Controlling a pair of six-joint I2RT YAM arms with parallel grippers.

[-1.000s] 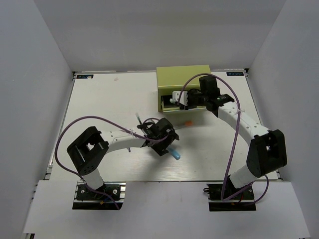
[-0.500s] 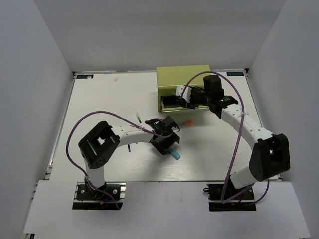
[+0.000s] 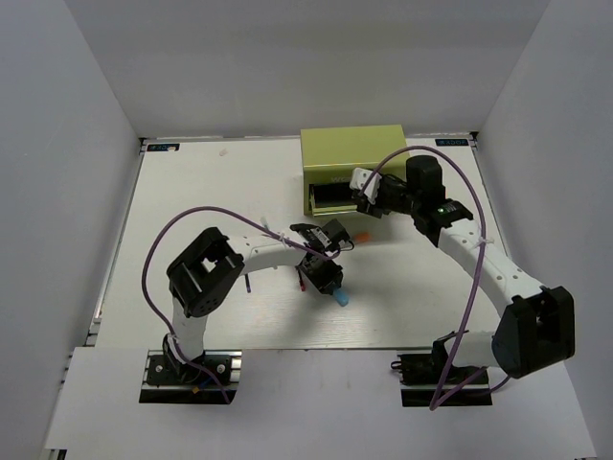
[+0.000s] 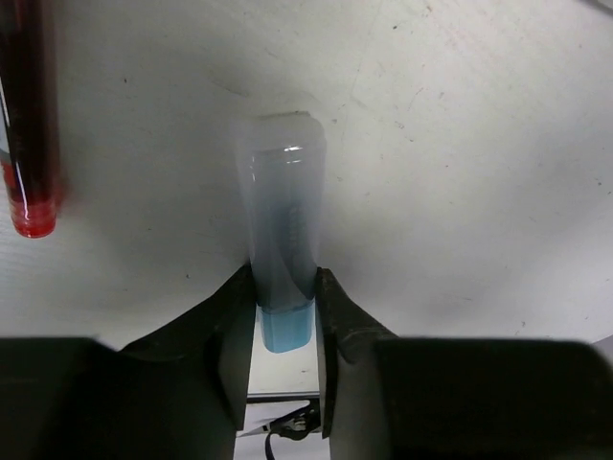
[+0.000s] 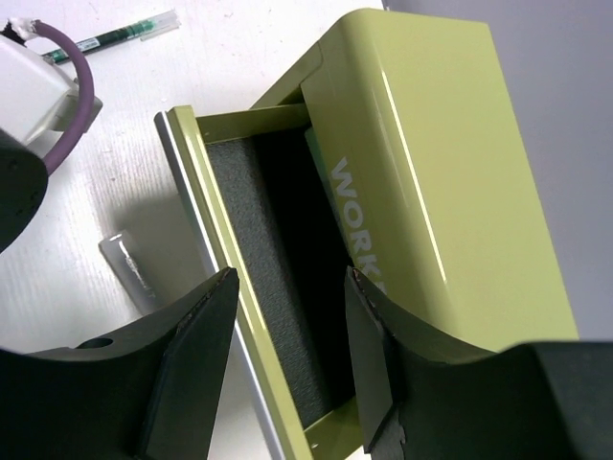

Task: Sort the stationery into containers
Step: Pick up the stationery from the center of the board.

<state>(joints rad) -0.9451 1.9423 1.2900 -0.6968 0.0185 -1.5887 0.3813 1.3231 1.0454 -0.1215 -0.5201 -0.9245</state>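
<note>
- L gripper (image 3: pixel 329 285) was low over the table (image 3: pixel 201 192), nr its middle, w/ the arm's forearm reaching in from the left.
- In the L wrist view its two fingers (image 4: pixel 230 335) pinched the light-blue marker (image 4: pixel 283 192) at the solid blue end, one finger on each side.
- Marker lay flat on the tabletop. Its frosted, see-through cap end stuck out ahead of the fingertips.
- Dark-red pen (image 4: pixel 29 115) lay near the marker, on the left of that view, approx parallel to it and not touching.
- Olive drawer chest (image 3: pixel 352 153) sat at the far side of the table, right of centre, well apart from the marker.
- One front drawer (image 5: pixel 259 249) was pulled out toward the arms, its dark foam liner (image 5: pixel 244 206) showing. Couldn't tell upper or lower.
- Pale lettering "WORK" ran along the chest front beside the drawer opening.
- R gripper (image 5: pixel 287 287) hung over the open drawer, its fingers (image 5: pixel 196 355) partly open w/ the drawer's front rim and foam visible btwn them.
- Small clear stick (image 5: pixel 129 268) lay on the table just outside the drawer front.
- Thin green-inked pen (image 5: pixel 115 36) lay farther out on the table, at the top-left edge of the R wrist view.
- Orange-tipped item (image 3: pixel 362 236) lay on the table btwn the chest and the L gripper, touching neither. Too small from above to tell more.
</note>
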